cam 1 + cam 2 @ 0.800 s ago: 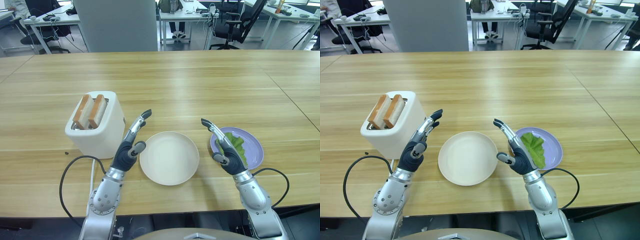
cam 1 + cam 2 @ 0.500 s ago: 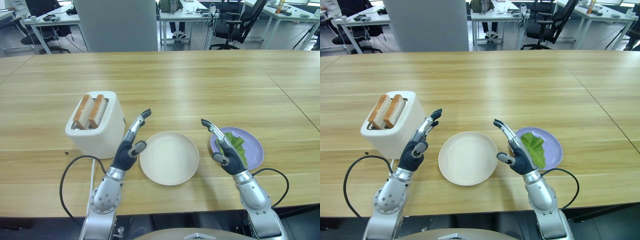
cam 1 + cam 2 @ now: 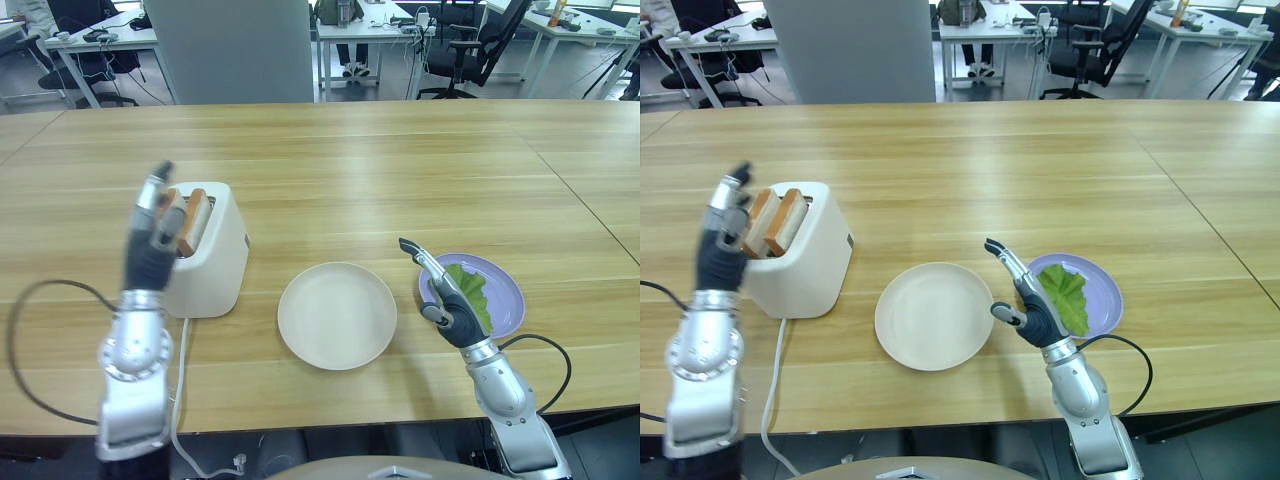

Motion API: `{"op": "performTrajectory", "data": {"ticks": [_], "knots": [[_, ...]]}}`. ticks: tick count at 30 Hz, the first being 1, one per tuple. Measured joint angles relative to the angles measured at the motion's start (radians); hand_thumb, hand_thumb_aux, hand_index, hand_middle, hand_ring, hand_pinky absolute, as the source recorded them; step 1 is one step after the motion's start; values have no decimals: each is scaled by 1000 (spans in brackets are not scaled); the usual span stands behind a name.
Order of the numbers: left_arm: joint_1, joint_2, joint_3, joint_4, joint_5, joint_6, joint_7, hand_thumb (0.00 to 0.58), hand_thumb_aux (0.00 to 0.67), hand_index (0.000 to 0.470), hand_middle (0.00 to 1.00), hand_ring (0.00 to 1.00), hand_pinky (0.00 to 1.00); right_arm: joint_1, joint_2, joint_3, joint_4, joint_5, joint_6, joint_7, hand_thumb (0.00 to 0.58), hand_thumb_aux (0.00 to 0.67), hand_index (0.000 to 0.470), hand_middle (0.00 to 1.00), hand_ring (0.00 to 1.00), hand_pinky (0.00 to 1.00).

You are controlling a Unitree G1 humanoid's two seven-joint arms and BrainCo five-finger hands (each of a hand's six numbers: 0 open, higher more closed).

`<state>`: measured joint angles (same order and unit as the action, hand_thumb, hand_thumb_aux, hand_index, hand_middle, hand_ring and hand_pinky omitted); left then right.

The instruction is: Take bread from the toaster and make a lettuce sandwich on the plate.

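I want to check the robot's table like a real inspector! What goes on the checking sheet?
Surface: wooden table, bare around the things.
Job's things: two bread slices stand in the toaster; the plate holds nothing; the lettuce lies on a purple plate.
Clutter: nothing seen.
Hands: left hand open, up at the toaster's left side by the bread; right hand open, beside the purple plate.
Cables: white cord runs from the toaster off the near edge; black cables loop by the arms.
Surroundings: desks and chairs behind the table.
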<state>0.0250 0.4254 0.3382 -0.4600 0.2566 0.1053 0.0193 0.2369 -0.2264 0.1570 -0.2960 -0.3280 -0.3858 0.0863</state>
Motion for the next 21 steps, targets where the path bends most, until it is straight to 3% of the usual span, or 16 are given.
{"op": "performTrajectory", "data": {"ticks": [2, 6, 12, 21], "knots": [[-34, 110, 49, 71, 117, 66, 32, 0, 0, 0, 0, 0, 0, -1, 2, -1, 6, 0, -3, -5, 0, 0, 0, 0, 0, 0], [-58, 270, 3, 260, 334, 201, 38, 0, 0, 0, 0, 0, 0, -13, 4, -1, 28, -1, -10, -15, 0, 0, 0, 0, 0, 0], [-104, 360, -140, 451, 465, 297, -28, 0, 0, 0, 0, 0, 0, -32, 5, -1, 51, -4, -20, -25, 0, 0, 0, 0, 0, 0], [-249, 426, -255, 562, 493, 300, -119, 0, 0, 0, 0, 0, 0, -37, 6, 0, 73, -11, -29, -44, 0, 0, 0, 0, 0, 0]]}}
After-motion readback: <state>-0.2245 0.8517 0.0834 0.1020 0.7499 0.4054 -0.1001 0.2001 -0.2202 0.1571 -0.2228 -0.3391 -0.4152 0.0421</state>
